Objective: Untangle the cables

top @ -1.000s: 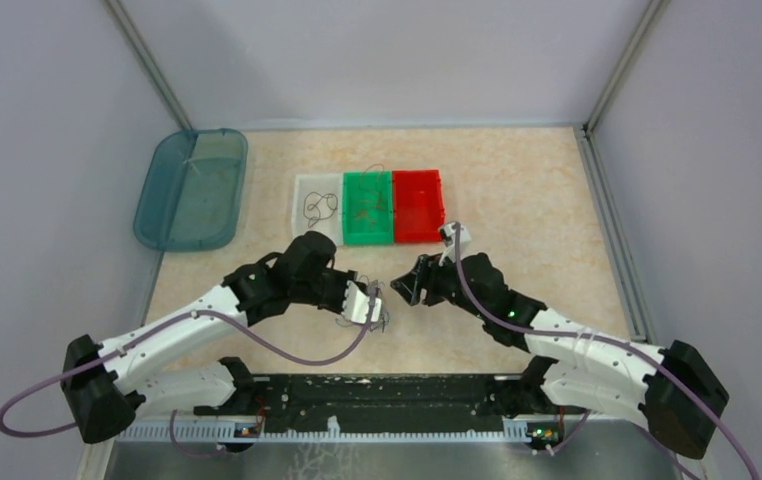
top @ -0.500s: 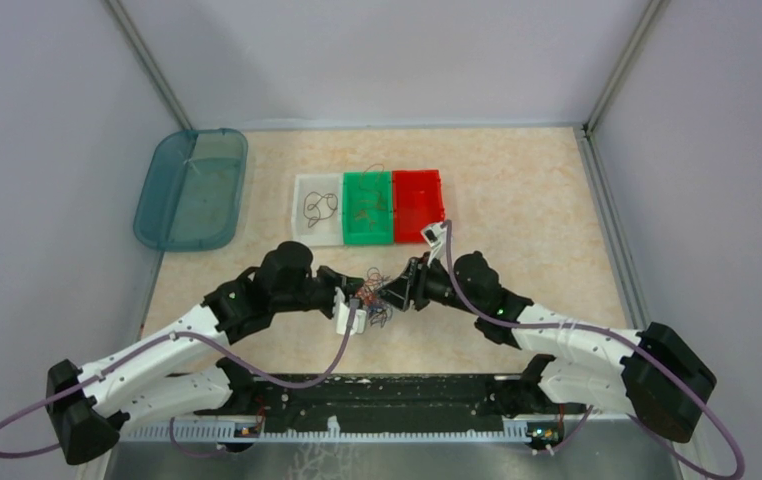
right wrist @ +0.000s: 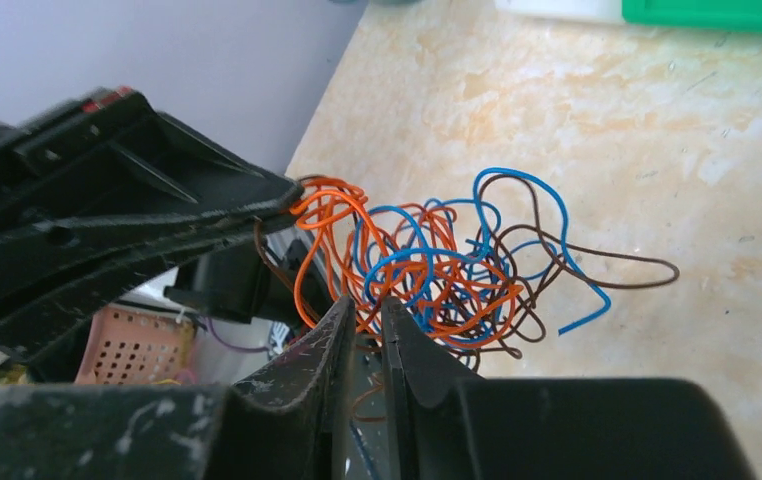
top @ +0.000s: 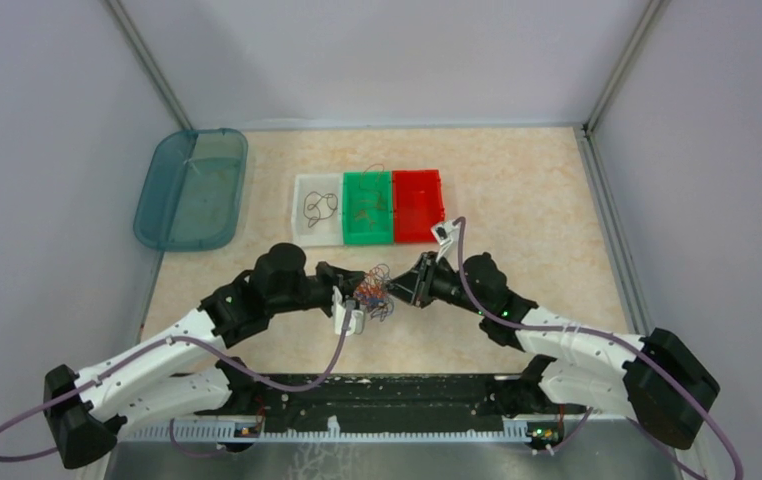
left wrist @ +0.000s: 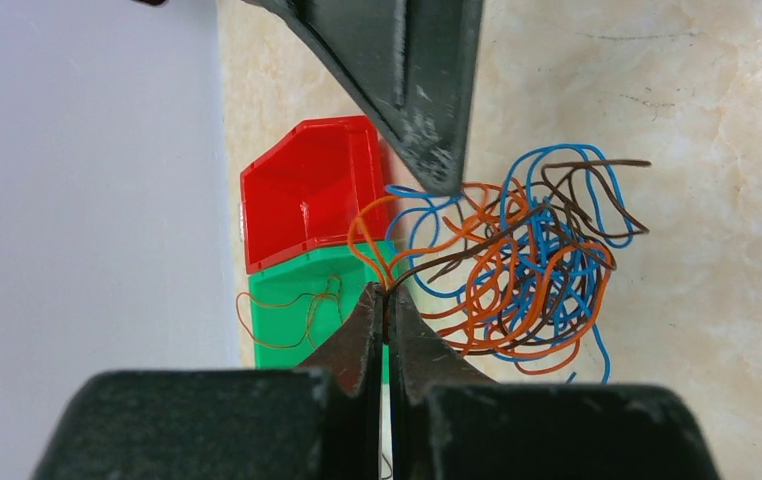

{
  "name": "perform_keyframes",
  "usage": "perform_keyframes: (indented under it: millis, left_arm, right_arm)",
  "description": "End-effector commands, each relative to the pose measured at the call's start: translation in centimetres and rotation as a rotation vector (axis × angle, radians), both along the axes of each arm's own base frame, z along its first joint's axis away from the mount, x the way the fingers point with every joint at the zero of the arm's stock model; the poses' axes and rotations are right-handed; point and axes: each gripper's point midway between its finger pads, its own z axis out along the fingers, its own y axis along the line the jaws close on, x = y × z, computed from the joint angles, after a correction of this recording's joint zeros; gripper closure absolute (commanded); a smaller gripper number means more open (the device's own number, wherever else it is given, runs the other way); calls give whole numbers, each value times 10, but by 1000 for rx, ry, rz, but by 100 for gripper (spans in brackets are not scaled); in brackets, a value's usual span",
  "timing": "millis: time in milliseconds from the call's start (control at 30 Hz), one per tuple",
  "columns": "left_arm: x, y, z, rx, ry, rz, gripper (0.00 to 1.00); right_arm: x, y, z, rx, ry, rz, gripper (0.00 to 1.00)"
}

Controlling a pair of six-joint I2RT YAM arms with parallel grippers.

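A tangled clump of cables (top: 375, 293), thin blue, orange and dark brown wires, hangs between my two grippers above the table. My left gripper (top: 359, 301) is shut on orange and brown wires at the clump's edge (left wrist: 387, 292); the clump (left wrist: 522, 260) spreads beyond its tips. My right gripper (top: 404, 289) meets the clump from the right. Its jaws (right wrist: 369, 305) are nearly closed with no wires pinched between them, and the clump (right wrist: 447, 270) fans out past them. The left gripper's black fingers (right wrist: 127, 215) show in the right wrist view.
A white bin (top: 308, 228) holding a dark wire, a green bin (top: 368, 237) holding an orange wire and a red bin (top: 418, 236) stand in a row behind the grippers. A teal tray (top: 157, 215) lies at the far left. Grey walls enclose the table.
The right gripper has come left to the clump held by the left gripper and nearly closed beside it. The left arm has risen and the clump now sits between both grippers.
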Motion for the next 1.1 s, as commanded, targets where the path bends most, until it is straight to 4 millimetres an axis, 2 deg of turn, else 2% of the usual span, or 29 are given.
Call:
perform_keyframes:
  millis: [0,67,200,367,600,833,1067]
  left_arm:
    - [-5,1,3,-22,-47,-36,100]
    - [-9,2,2,-21,-70,-58,100]
    - [-16,4,1,-25,-85,-93,100]
    - [-21,2,3,-34,-84,-120,100]
    - [-26,1,10,-53,-123,-156,100]
    - [-36,4,10,-46,-191,-226,100]
    - [-44,5,9,-43,-261,-285,100]
  right_arm:
    - [9,-10,41,100,-83,-46,83]
    - [10,-17,43,69,-114,-59,75]
    - [9,-27,48,-70,-250,-34,48]
    - [4,-33,46,-170,-424,32,36]
    - [-2,-13,56,-109,-541,150,36]
    - [4,-13,64,-120,-657,139,36]
    - [-16,-2,63,-84,-709,287,41]
